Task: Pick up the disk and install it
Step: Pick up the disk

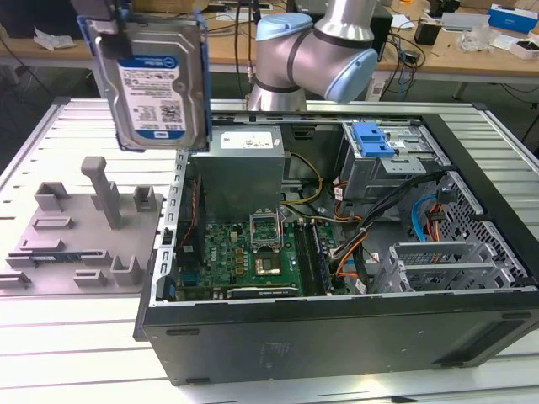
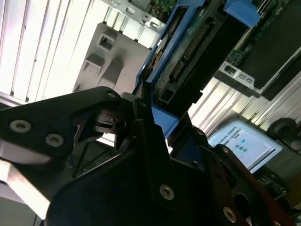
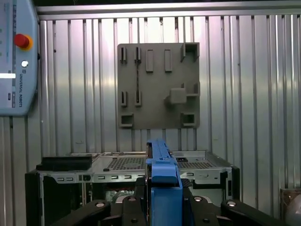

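Note:
The disk (image 1: 156, 80), a silver hard drive with a white-and-blue label in a blue carrier rail, hangs upright in the air at the exterior view's upper left. It is above the gap between the grey fixture plate (image 1: 80, 227) and the open computer case (image 1: 337, 328). My gripper (image 1: 108, 18) is shut on its top edge. In the second wrist view the black fingers (image 2: 141, 117) clamp the disk (image 2: 188, 52) by its blue rail. In the first wrist view the disk (image 3: 162, 172) shows edge-on between the gripper's fingers (image 3: 134, 205).
Inside the case sit a grey power-supply box (image 1: 244, 160), a green motherboard (image 1: 253, 252) and a drive cage with a blue latch (image 1: 375, 139). Cables run along the case's right side. The grey fixture plate (image 3: 157, 84) has raised posts. A teach pendant (image 3: 14, 56) lies on the ribbed table.

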`<action>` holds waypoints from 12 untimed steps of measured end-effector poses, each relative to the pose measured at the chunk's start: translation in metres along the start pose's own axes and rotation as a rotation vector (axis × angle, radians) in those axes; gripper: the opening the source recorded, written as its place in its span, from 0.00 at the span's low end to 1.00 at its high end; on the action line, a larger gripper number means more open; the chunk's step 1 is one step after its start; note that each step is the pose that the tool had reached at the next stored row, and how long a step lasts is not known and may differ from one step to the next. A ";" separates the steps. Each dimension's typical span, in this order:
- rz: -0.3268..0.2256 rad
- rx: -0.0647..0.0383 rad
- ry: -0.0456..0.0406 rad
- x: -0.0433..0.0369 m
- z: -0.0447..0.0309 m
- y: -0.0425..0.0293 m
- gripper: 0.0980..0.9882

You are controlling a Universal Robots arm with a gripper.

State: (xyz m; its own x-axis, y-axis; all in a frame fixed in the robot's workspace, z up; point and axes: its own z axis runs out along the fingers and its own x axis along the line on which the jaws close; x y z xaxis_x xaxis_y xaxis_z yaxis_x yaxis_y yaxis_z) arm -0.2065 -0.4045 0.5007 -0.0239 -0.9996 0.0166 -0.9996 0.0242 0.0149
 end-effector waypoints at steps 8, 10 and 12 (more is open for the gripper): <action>-0.002 0.000 0.0000 0.0141 -0.0004 -0.0541 0.30; -0.002 0.000 0.0001 0.0168 -0.0005 -0.0647 0.30; -0.002 0.000 0.0001 0.0193 -0.0006 -0.0746 0.30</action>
State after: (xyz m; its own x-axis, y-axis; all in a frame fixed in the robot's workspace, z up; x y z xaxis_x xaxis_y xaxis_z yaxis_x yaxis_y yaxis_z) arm -0.1324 -0.4256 0.5005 -0.0214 -0.9996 0.0167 -0.9997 0.0217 0.0149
